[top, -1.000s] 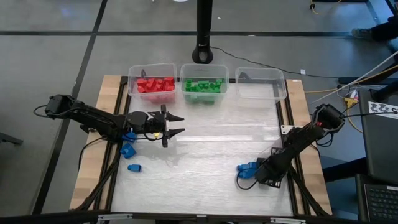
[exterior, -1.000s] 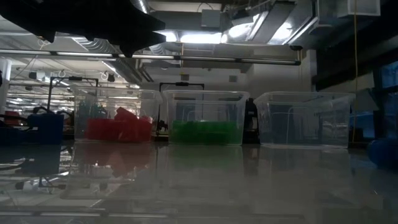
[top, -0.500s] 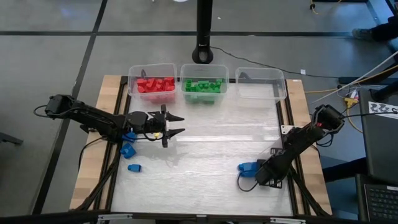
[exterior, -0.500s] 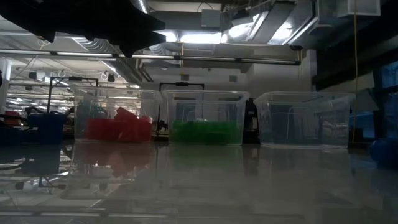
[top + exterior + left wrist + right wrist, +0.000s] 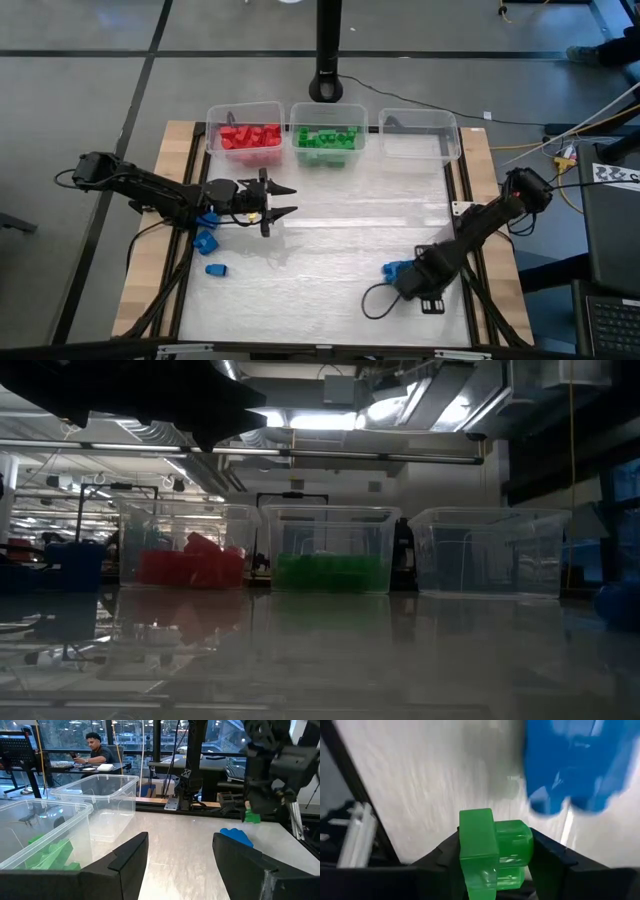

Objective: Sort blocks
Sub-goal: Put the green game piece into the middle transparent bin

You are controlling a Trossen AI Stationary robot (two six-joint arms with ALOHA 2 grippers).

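Red blocks (image 5: pixel 250 137) fill the far-left clear bin and green blocks (image 5: pixel 325 138) fill the middle one. The far-right bin (image 5: pixel 420 135) holds nothing I can see. Loose blue blocks (image 5: pixel 207 240) lie on the table under my left arm. More blue blocks (image 5: pixel 397 268) sit near the right, and show large in the right wrist view (image 5: pixel 575 765). My left gripper (image 5: pixel 290 200) hovers open at mid-left, pointing right. My right gripper (image 5: pixel 408 284) is low beside the right blue blocks, shut on a green block (image 5: pixel 495 852). My right gripper pinches a single green block (image 5: pixel 495 852) between its two fingers (image 5: pixel 545 855), and its studded end sticks out past the fingertips. The fingers slant down from the table's right side. The left wrist view shows the block (image 5: pixel 252 816) just above the table, close to a blue block (image 5: pixel 237 836).
The three clear bins stand in a row along the far edge (image 5: pixel 330 550). Dark frame rails run down both sides of the table (image 5: pixel 455 200). A cable loop (image 5: pixel 375 300) lies by the right gripper. The table's middle is bare. A person sits in the room beyond (image 5: pixel 97 750).
My right gripper has shifted a little toward the table's left and near edge, staying beside the blue blocks. A loop of its cable now lies on the table in front of it. The left arm has kept still.
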